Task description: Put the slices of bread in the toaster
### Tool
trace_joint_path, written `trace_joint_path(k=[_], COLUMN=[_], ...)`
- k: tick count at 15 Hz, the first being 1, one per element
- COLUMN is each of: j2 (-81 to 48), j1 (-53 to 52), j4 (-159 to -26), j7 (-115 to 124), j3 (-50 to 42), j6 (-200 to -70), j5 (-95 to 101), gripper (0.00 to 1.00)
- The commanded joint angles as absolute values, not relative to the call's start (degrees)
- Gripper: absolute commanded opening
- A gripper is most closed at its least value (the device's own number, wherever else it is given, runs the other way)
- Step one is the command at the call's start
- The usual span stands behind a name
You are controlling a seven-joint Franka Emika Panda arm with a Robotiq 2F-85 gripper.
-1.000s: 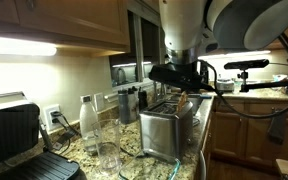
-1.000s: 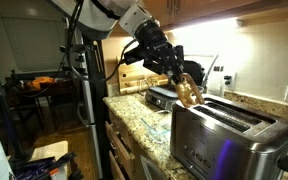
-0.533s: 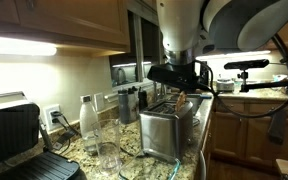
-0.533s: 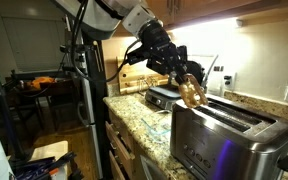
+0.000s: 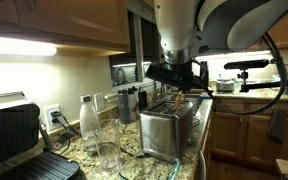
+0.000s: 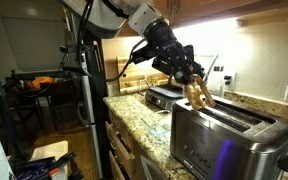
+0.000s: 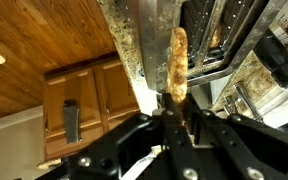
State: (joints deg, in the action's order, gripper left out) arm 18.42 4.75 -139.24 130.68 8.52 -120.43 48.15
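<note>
Bread slice point(image 7: 177, 62), edge-on in the wrist view, is pinched by the closed gripper point(image 7: 174, 100), while an exterior view shows it tilted just above the stainless-steel toaster point(image 6: 229, 135).

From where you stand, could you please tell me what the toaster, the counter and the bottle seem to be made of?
Toaster: brushed steel, judging by its dull grey sheen. Counter: speckled polished stone, likely granite. Bottle: clear, plastic or glass; cannot tell.
</note>
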Motion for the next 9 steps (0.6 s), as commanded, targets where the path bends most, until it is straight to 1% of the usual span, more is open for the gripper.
trace_joint_path(k=[1,9], j2=[16.22,11.3], j1=[4.0,3.66], j4=[-138.13,-134.83], j7=[132.69,132.33], j3=[6.92,6.26], j6=[-122.32,-124.12], j5=[49.98,50.12], gripper=[0.08,0.08])
